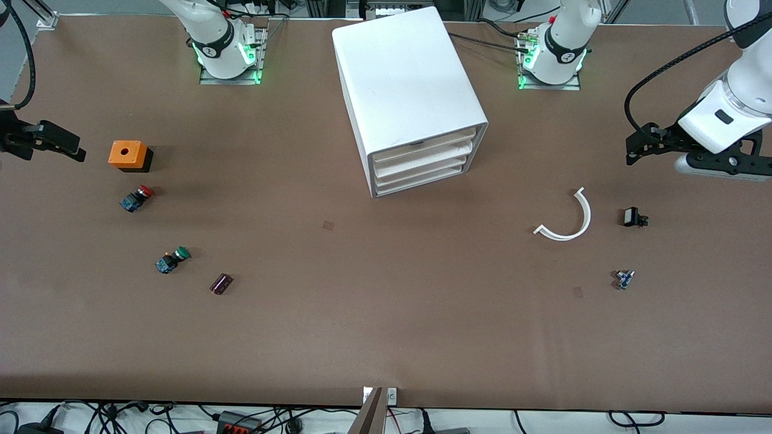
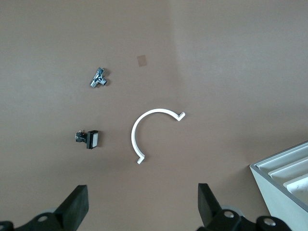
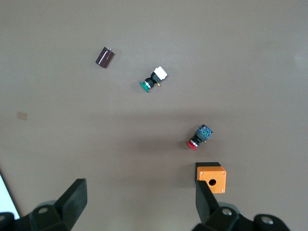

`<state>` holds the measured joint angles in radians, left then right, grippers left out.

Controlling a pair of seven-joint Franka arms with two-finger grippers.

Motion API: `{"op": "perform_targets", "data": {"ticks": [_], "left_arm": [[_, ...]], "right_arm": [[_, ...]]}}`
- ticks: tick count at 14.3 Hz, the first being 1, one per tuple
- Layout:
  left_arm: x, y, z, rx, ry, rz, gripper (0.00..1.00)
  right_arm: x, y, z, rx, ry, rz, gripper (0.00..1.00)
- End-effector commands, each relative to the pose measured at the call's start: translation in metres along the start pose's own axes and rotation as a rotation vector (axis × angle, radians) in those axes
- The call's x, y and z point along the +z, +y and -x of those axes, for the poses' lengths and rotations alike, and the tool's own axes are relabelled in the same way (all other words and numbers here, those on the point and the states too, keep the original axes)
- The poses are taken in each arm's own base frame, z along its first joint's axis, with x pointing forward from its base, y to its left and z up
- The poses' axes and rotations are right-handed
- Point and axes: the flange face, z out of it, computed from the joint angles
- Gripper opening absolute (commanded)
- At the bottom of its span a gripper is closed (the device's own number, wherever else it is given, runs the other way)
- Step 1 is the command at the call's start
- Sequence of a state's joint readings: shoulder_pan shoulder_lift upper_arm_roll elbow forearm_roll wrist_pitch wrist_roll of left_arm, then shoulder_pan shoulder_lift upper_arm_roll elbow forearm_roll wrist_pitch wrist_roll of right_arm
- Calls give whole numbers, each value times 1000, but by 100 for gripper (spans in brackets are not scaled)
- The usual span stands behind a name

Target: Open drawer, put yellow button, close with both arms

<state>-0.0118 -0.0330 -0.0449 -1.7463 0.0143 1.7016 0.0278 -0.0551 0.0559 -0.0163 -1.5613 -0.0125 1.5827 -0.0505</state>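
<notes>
Front view first: where do the drawer and the yellow button stand?

Describer: The white cabinet (image 1: 404, 78) sits mid-table, between the two arm bases. The top drawer (image 1: 422, 149) looks pushed in, flush with the three drawers below it. No yellow-capped button shows in any view. Toward the right arm's end lie a red button (image 1: 137, 198), a green button (image 1: 172, 260) and an orange box (image 1: 128, 155) with a hole in its top.

Listener: And the grippers?

Describer: The left gripper (image 1: 639, 144) hangs over bare table at the left arm's end, fingers spread wide and holding nothing. The right gripper (image 1: 57, 141) hangs at the other end, just beside the orange box. Its fingers are also apart and empty.

Listener: Which way does the drawer face?

Describer: Its long axis runs across the cabinet front. The face points toward the front camera, slanted a little toward the left arm's end, so it would pull out along that line.

Listener: What could go wrong?

Describer: With no yellow cap in sight, the red or green button, or the orange box, might be taken by mistake. The cabinet looks light, so a pull on the drawer may drag the whole cabinet. An off-centre pull or push could skew the wide, shallow drawer and jam it.
</notes>
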Motion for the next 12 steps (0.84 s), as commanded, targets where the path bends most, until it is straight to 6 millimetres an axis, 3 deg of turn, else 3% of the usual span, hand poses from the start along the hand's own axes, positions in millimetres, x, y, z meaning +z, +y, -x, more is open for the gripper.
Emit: {"op": "perform_targets", "data": {"ticks": [1,12], "left_arm": [[-8,0,5,-18,-3,18,100],[-7,-1,4,-15,-3,18,100]], "right_arm": [[-1,1,8,-7,-5,11,100],[-2,1,7,-7,13,9,100]]}}
